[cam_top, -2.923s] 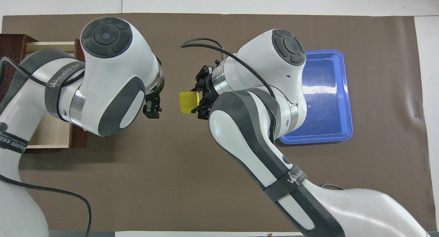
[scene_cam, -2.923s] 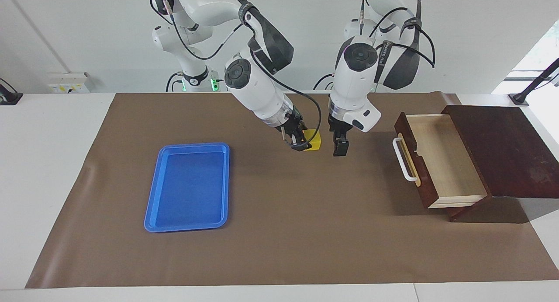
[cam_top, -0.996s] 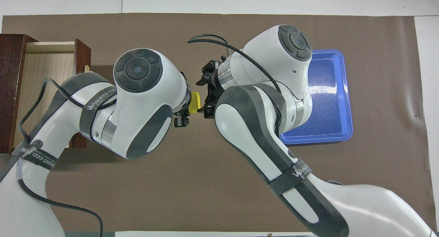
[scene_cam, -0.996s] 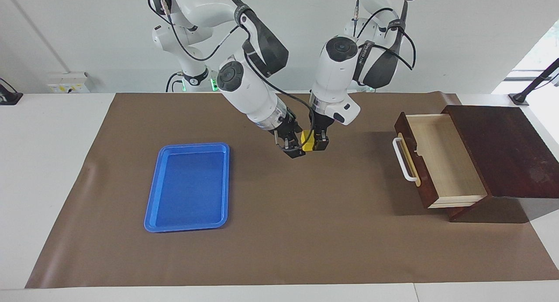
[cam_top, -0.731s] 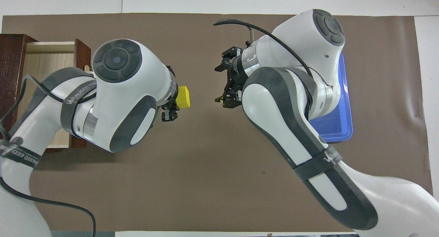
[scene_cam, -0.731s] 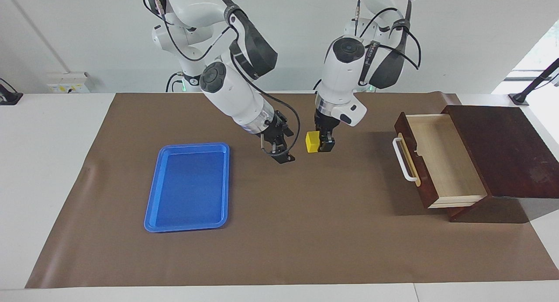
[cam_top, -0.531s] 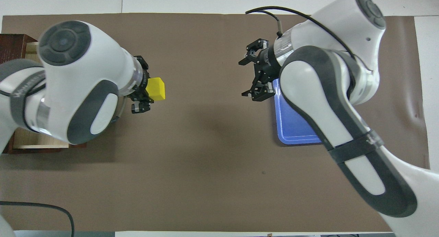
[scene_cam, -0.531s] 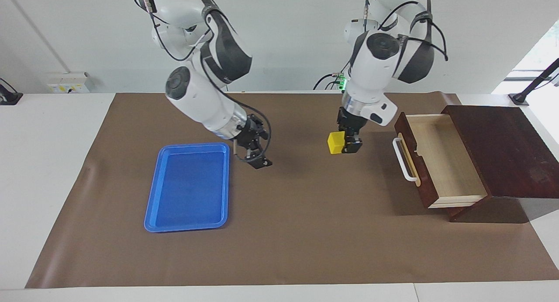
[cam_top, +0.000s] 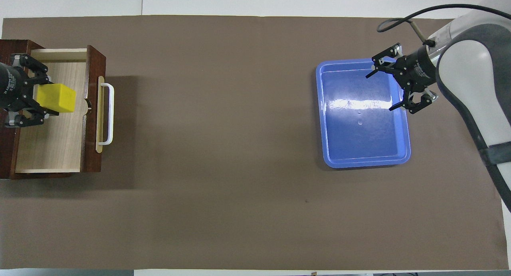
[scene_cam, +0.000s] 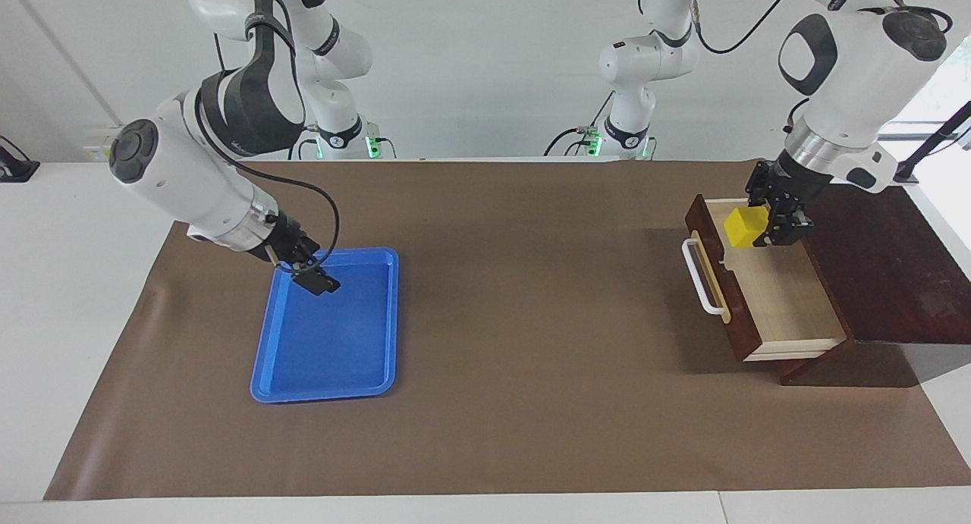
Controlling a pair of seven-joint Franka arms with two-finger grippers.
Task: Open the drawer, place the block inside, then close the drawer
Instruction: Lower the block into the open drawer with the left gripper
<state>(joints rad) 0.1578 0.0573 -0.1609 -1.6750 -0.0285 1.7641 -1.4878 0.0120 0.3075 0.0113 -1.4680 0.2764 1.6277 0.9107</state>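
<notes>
A: The block is held in the left gripper, whose fingers are closed on its sides, up in the air over the pale inside of the open drawer.

B: So which step is this?

A: The drawer stands pulled out already, so I judge this to be the putting-in step. The block has not been set down: it hangs above the drawer floor, over about the middle of its width and just inside the dark front with the white handle.

B: What does the next move ask for?

A: In my view, lowering the block until it sits on the drawer floor, then spreading the fingers and lifting clear. After that the front must be pushed back into the dark box. The block should land clear of the drawer's walls so that nothing catches when it slides shut.

B: And the other arm?

A: The right gripper is moving over the edge of the blue tray at the right arm's end of the counter, well apart from the drawer. Its fingers are spread wide and hold nothing.

B: Anything farther out?

A: Only the brown mat covering the counter.
</notes>
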